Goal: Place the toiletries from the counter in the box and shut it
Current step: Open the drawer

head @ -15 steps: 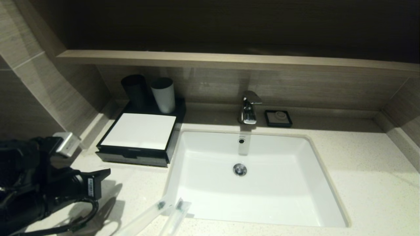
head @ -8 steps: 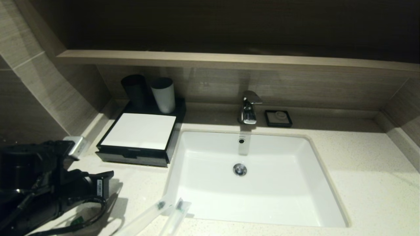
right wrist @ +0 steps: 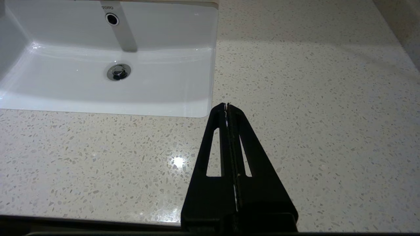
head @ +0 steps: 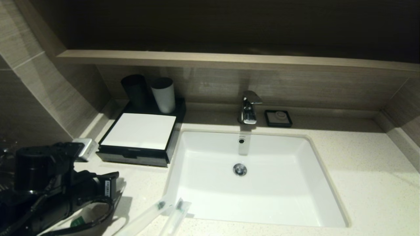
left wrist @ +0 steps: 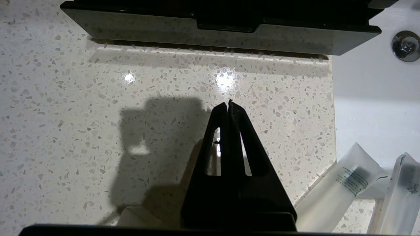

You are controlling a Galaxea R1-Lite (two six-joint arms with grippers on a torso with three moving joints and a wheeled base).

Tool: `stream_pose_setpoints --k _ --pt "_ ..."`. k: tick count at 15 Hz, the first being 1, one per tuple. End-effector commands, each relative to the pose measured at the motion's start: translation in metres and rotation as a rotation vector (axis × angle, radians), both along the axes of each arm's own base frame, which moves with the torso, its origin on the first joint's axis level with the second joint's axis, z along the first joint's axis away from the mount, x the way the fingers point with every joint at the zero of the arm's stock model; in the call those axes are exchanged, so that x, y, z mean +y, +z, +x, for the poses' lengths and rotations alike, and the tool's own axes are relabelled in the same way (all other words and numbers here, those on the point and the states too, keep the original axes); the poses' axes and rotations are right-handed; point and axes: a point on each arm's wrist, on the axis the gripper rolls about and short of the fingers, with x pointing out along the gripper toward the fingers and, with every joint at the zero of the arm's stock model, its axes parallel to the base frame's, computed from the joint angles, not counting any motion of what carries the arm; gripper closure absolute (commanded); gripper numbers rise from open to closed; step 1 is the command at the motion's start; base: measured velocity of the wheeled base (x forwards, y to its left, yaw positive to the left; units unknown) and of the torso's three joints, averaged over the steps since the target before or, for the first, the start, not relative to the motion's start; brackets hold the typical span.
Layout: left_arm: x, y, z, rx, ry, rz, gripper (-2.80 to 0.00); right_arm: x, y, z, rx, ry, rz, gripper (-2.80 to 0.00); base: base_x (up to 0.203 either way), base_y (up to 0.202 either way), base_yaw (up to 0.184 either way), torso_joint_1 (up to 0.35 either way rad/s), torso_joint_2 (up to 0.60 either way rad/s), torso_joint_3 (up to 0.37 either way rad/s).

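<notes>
The box [head: 137,131], black with a white top, stands at the back left of the counter [head: 361,183] with its front drawer [left wrist: 223,32] slightly pulled out. Two clear sachets [head: 147,214] [head: 174,218] lie at the basin's near left corner, side by side; the left wrist view shows them too [left wrist: 341,186] [left wrist: 402,196]. A white packet with a green label [head: 78,221] peeks out under my left arm [head: 49,186]. My left gripper [left wrist: 228,104] is shut and empty, hovering over bare counter in front of the drawer. My right gripper [right wrist: 226,105] is shut and empty over the counter right of the basin.
The white basin [head: 295,183] fills the middle of the counter, with a chrome faucet [head: 248,109] behind it and a small black soap dish [head: 278,118] beside that. A black cup [head: 135,88] and a white cup [head: 163,95] stand behind the box. A wooden ledge [head: 229,60] overhangs the back.
My left arm has moved right and lower, toward the front of the box. The green-labelled packet now shows under it. Nothing else has moved.
</notes>
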Motion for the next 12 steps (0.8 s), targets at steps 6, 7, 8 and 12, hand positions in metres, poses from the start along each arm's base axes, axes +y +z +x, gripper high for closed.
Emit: stream_pose_setpoints --k 6,7,8,12 --pt "-0.017 -0.011 0.013 -0.017 0.021 -0.004 0.00 0.000 0.000 0.000 0.001 0.001 0.000 0.00 0.000 0.000 0.000 0.000 0.00 0.000" --pt "-0.017 -0.012 0.014 -0.019 0.032 -0.001 0.00 0.000 0.000 0.000 0.001 0.001 0.000 0.00 0.000 0.000 0.000 0.000 0.00 0.000" --pt "-0.017 -0.012 0.014 -0.025 0.040 0.000 0.00 0.000 0.000 0.000 0.001 0.001 0.000 0.00 0.000 0.000 0.000 0.000 0.00 0.000" --pt "-0.017 -0.011 0.016 -0.029 0.044 0.001 0.00 0.000 0.000 0.000 0.001 0.001 0.000 0.00 0.000 0.000 0.000 0.000 0.00 0.000"
